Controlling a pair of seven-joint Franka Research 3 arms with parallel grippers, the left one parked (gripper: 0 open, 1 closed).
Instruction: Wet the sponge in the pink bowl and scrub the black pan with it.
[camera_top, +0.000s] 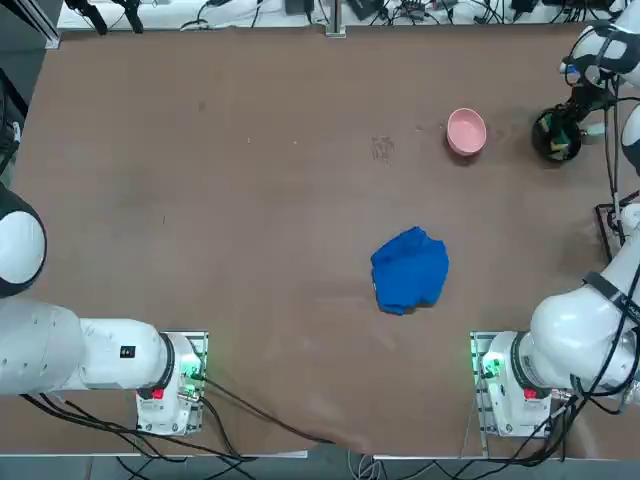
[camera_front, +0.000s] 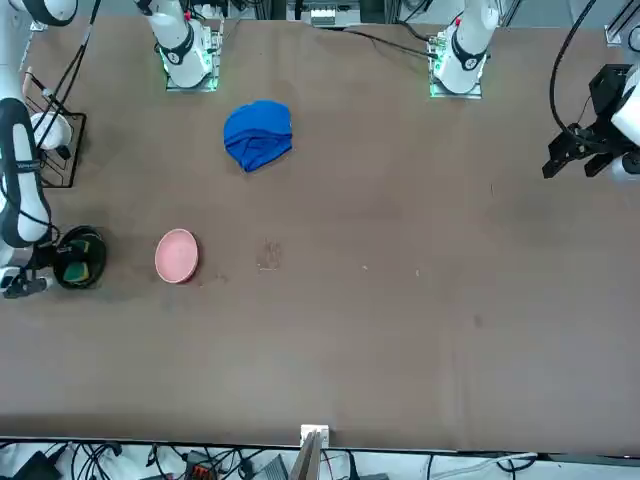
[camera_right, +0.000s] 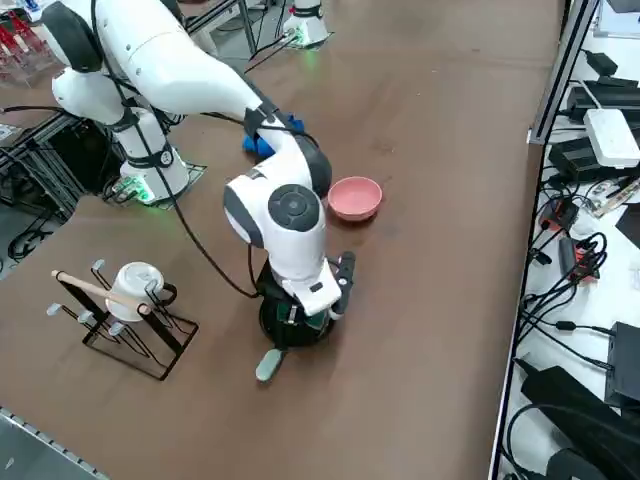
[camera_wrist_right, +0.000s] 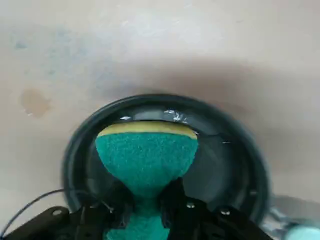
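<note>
Wrist view: right pincer (camera_wrist_right: 146, 202) pinches the apparently damp sponge (camera_wrist_right: 147, 155).

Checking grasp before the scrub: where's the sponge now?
Right wrist view: the sponge is pinched in the right gripper, over the black pan.

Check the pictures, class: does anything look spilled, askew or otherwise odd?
Yes. A small brownish wet-looking patch marks the table beside the black pan, perhaps a drip. The sponge looks pinched in the middle, but only because the right hand squeezes it.
</note>
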